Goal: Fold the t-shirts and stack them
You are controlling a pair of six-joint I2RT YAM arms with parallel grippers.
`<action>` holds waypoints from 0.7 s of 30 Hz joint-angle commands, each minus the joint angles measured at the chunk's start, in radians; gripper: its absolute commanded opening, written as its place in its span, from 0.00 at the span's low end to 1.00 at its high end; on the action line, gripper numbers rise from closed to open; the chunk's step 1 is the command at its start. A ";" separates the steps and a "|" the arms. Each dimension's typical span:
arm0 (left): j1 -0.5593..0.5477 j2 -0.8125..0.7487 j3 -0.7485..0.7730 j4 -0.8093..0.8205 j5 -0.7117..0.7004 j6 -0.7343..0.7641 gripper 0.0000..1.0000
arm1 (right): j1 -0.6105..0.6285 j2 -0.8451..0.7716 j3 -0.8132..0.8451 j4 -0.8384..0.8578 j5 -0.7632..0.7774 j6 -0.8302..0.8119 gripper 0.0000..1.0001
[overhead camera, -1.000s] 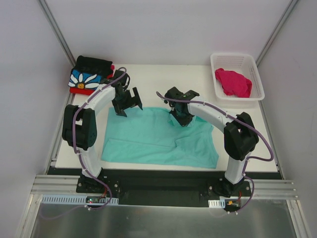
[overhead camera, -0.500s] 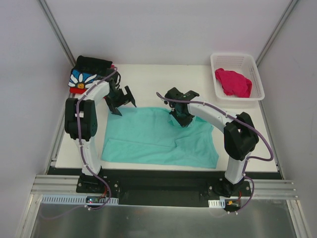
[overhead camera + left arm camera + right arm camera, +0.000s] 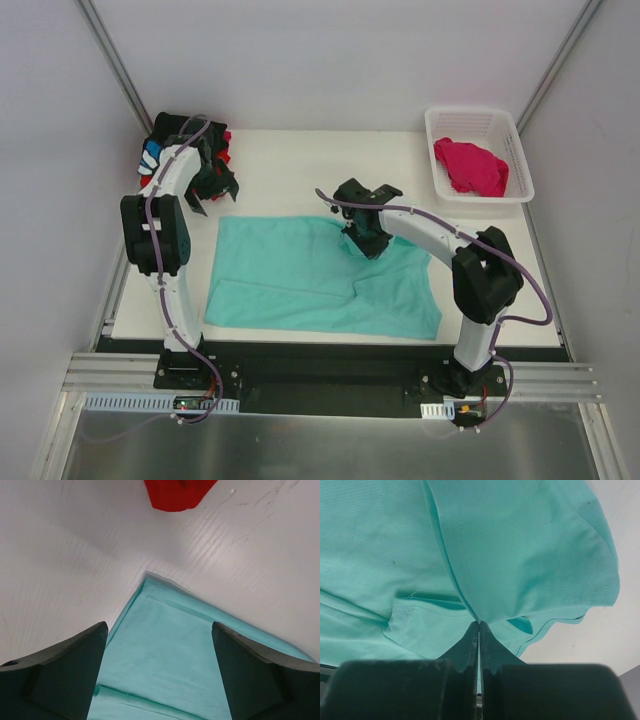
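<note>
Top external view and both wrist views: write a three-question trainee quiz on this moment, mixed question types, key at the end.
1. True or false: the right gripper is shut on the mint-teal shirt.
2. What lies in the white basket? A) a magenta-pink shirt B) a folded daisy shirt C) a spare gripper
3. Fill the blank: the left gripper has its jaws ____, holding nothing.
Key: 1 true; 2 A; 3 open.
</note>
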 commanded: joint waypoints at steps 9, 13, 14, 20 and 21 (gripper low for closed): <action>0.030 0.104 0.043 -0.060 -0.047 0.019 0.50 | 0.000 -0.068 -0.022 0.010 -0.008 -0.010 0.01; 0.036 0.119 0.045 -0.058 -0.039 0.014 0.51 | -0.001 -0.084 -0.024 0.008 -0.009 -0.013 0.01; 0.037 0.124 0.048 -0.058 -0.036 0.013 0.51 | 0.000 -0.090 -0.024 0.007 -0.006 -0.011 0.01; 0.036 0.148 0.075 -0.054 -0.010 0.013 0.52 | 0.000 -0.107 -0.027 0.004 -0.016 -0.008 0.01; 0.036 0.153 0.080 -0.055 -0.005 0.011 0.51 | -0.001 -0.108 -0.027 0.004 -0.014 -0.007 0.01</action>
